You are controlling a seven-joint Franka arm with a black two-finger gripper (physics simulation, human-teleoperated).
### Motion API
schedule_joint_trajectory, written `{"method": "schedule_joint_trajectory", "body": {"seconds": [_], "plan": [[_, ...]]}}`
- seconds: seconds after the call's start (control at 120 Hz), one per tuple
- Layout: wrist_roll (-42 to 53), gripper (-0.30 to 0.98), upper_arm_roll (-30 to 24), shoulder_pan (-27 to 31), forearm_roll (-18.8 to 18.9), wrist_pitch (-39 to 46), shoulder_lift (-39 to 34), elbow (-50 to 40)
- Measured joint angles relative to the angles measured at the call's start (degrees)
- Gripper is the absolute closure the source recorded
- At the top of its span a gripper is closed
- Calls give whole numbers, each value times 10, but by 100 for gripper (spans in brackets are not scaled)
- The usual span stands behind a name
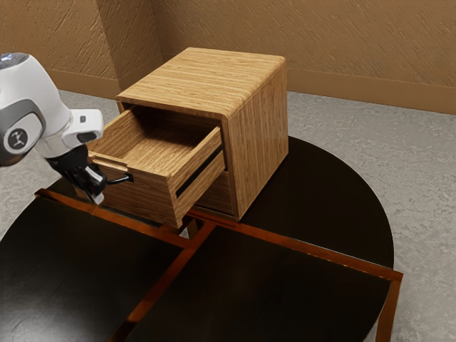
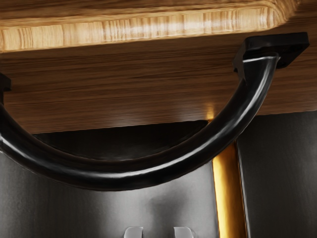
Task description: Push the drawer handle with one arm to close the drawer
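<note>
The pincer (image 2: pixel 158 232) is spread, its two pale fingertips standing apart with nothing pinched between them. It is close to the handle (image 2: pixel 124 179), on the drawer's outer side; whether they touch, I cannot tell. The handle is a smooth, glossy black bow, curving out from the drawer front between flat, angular mounts.

The drawer (image 1: pixel 142 196) is well out of the cabinet (image 1: pixel 260 128), its hollow inside exposed, so the closing itself is left to do. Reaching the handle looks nearly done; what seems needed next is a steady push toward the cabinet until the front sits flush. The drawer is striped, honey-brown wood with a dark groove along its side; the cabinet is a boxy block of similar grain with softly rounded edges.

Beneath lies a round, dark table (image 1: pixel 320 185) crossed by reddish-brown strips (image 1: pixel 306 249). Beyond are mottled grey floor (image 1: pixel 356 121) and rough tan walls (image 1: pixel 313 43).
</note>
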Motion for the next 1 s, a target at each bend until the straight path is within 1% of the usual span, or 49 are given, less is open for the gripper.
{"method": "schedule_joint_trajectory", "body": {"seconds": [0.133,0.308,0.6,1.0], "plan": [[5,74,1,3,-2,11,28,17],[9,77,1,2,-3,30,55,37],[14,78,1,-3,-3,43,107,87],[17,78,1,-8,-3,46,200,172]]}}
